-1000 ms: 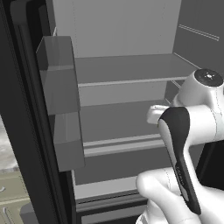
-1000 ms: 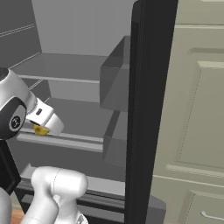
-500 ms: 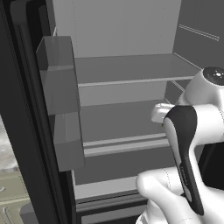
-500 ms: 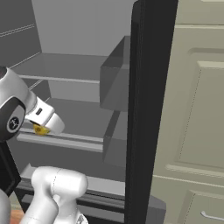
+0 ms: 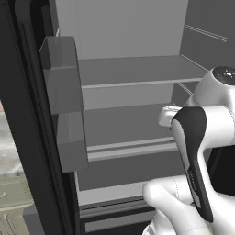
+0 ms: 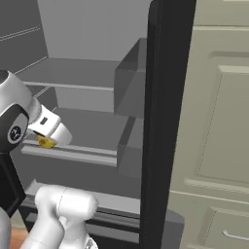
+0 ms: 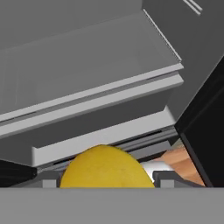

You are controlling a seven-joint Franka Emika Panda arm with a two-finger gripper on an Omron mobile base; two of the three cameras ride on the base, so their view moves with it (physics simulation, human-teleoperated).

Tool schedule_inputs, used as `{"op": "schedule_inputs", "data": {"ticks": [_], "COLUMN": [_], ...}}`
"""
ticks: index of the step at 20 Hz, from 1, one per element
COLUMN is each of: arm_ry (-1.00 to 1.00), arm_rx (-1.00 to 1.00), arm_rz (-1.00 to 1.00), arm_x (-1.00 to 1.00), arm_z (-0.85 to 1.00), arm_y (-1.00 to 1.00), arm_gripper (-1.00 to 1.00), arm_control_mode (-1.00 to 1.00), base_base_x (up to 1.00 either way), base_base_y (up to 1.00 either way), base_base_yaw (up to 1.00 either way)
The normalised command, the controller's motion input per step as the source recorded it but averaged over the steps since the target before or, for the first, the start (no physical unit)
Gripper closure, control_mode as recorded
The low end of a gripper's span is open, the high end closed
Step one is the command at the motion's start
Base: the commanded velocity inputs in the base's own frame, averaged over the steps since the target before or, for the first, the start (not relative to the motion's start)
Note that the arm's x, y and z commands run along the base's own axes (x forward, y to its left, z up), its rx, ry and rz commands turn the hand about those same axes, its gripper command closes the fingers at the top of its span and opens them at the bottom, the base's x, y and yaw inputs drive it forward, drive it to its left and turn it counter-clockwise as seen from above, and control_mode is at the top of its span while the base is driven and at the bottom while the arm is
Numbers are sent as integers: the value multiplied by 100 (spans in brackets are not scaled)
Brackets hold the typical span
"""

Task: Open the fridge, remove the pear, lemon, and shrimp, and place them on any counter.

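- Gripper [image 6: 47,141] closed around the lemon [image 7: 106,167]; the yellow fruit sits between the finger tips in the hand view and peeks out under the white hand in the right base view.
- Versus a second ago: in the left base view the wrist has barely moved; in the right base view the hand and lemon look unchanged.
- Lemon held in front of the fridge [image 5: 128,69] interior, just above the front lip of the lower shelf [image 6: 73,153].
- Both fridge doors stand open, same as before; door bins [image 5: 62,98] on the left door are grey.
- Upper shelf [image 5: 137,73] behind is bare grey.
- Pale cabinet door [image 6: 219,126] beside the right fridge door.
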Motion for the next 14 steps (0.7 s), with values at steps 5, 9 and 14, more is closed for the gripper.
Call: {"op": "schedule_inputs", "data": {"ticks": [5, 9, 14], "arm_ry": [0, 0, 0], "arm_rx": [0, 0, 0], "arm_rz": [0, 0, 0], "arm_x": [0, 0, 0], "arm_z": [0, 0, 0], "arm_y": [0, 0, 0], "arm_gripper": [100, 100, 100], "arm_control_mode": [100, 100, 100], "base_base_x": [-99, -94, -55], "base_base_y": [3, 27, 65], "base_base_yaw": [0, 0, 1]}}
